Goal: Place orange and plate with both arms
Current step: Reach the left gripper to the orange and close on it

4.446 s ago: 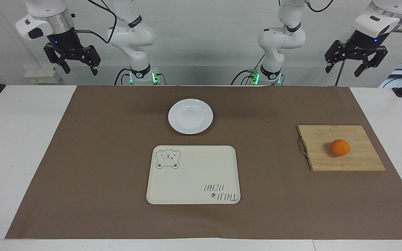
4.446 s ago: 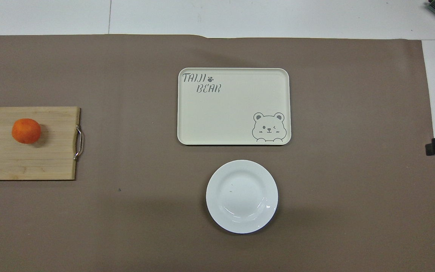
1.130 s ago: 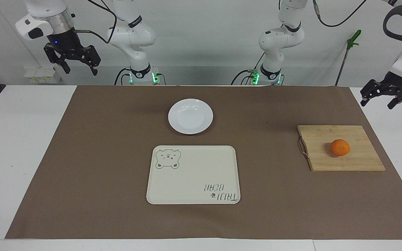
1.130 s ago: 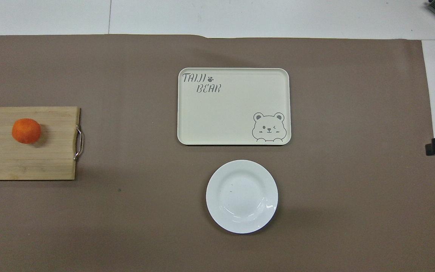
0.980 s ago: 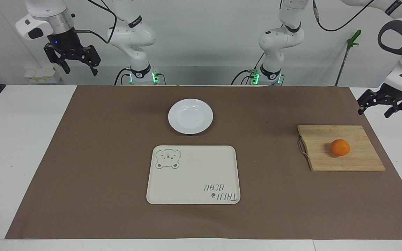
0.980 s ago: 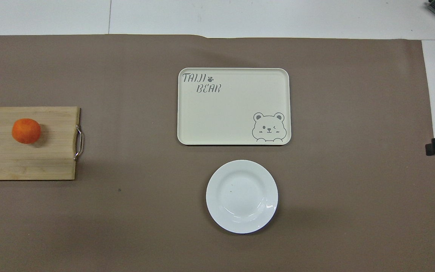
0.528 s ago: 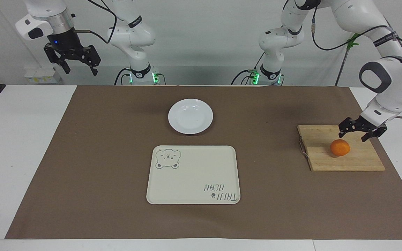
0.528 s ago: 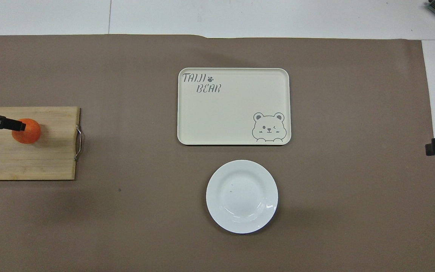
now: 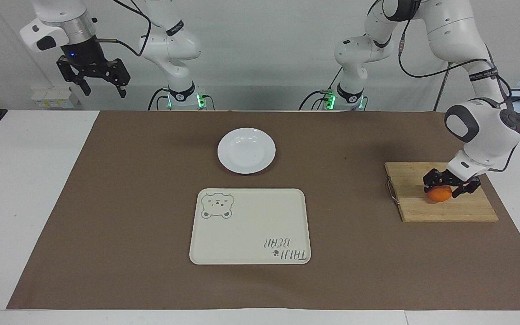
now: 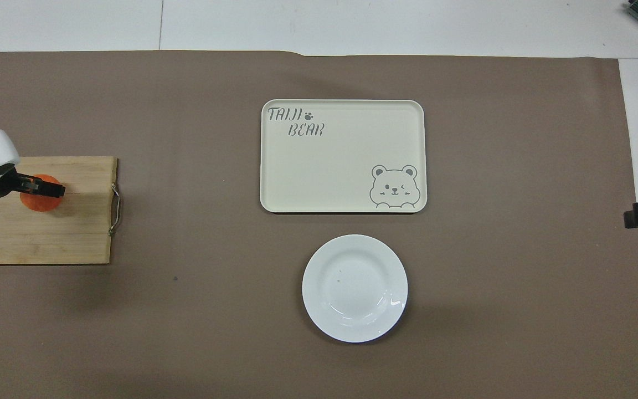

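Orange [image 9: 439, 194] fruit on a wooden cutting board [image 9: 440, 208], directly beneath the left gripper [image 9: 450, 188], whose fingers straddle it mid-close. Probably light, smooth; best held across its middle.

L tool [image 9: 451, 186] low, fingers straddling; R tool [image 9: 94, 77] raised, open.

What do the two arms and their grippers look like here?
Both arms are glossy white jointed tubes with dark grey joint caps and black bands bearing small white lettering. Black cables run along them, and green lights glow at both bases. The right gripper is black with linked fingers under a silver wrist ring and shows a small blue light. The left gripper is the same black linked type.
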You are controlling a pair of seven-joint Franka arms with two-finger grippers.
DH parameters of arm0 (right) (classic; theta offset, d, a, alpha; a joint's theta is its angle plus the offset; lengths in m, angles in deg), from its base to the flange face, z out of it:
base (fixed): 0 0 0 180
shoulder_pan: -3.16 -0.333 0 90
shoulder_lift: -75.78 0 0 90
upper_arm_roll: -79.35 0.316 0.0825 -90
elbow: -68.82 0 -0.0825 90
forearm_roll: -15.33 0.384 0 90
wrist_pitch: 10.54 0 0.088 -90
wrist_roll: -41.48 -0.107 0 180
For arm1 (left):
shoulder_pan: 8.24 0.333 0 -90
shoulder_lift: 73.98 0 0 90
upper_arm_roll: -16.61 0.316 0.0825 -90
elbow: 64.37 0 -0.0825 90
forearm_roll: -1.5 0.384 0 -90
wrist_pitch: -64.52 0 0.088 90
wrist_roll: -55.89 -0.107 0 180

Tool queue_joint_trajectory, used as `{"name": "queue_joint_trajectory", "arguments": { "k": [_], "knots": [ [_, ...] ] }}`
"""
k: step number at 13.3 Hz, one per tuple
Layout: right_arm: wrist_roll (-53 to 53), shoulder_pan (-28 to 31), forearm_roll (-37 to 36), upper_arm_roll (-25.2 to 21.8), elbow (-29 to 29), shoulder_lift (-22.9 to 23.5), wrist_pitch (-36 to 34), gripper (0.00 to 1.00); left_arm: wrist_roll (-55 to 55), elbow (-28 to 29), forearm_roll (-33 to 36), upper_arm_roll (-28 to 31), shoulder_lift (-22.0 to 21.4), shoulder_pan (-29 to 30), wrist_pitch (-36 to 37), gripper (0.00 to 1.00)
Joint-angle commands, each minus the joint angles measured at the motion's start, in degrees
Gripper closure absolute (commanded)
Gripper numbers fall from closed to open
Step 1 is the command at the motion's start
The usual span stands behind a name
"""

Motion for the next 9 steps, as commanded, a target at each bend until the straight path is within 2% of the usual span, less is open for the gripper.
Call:
{"name": "queue_joint_trajectory", "arguments": {
  "k": [1, 2, 5, 7, 9],
  "knots": [
    [1.05, 0.41, -0.54, 0.31, -0.30, -0.28, -0.97, 0.00, -1.60, 1.96, -0.83, 0.71, -1.54, -0.72, -0.76, 0.87],
    [1.05, 0.41, -0.54, 0.31, -0.30, -0.28, -0.97, 0.00, -1.60, 1.88, -0.83, 0.71, -1.89, -0.72, 0.90, 1.00],
    [1.14, 0.41, -0.54, 0.31, -0.30, -0.28, -0.97, 0.00, -0.55, 1.70, -0.83, 0.63, -5.04, -1.86, 5.81, 1.00],
    [1.14, 0.41, -0.54, 0.31, -0.30, -0.37, -0.97, 0.00, -0.37, 1.61, -0.83, 0.45, -7.59, -4.93, 9.78, 1.00],
    [1.14, 0.41, -0.54, 0.31, -0.30, -0.28, -0.97, 0.00, 0.33, 1.52, -0.83, 0.45, -9.53, -10.45, 12.77, 1.00]
  ]
}}
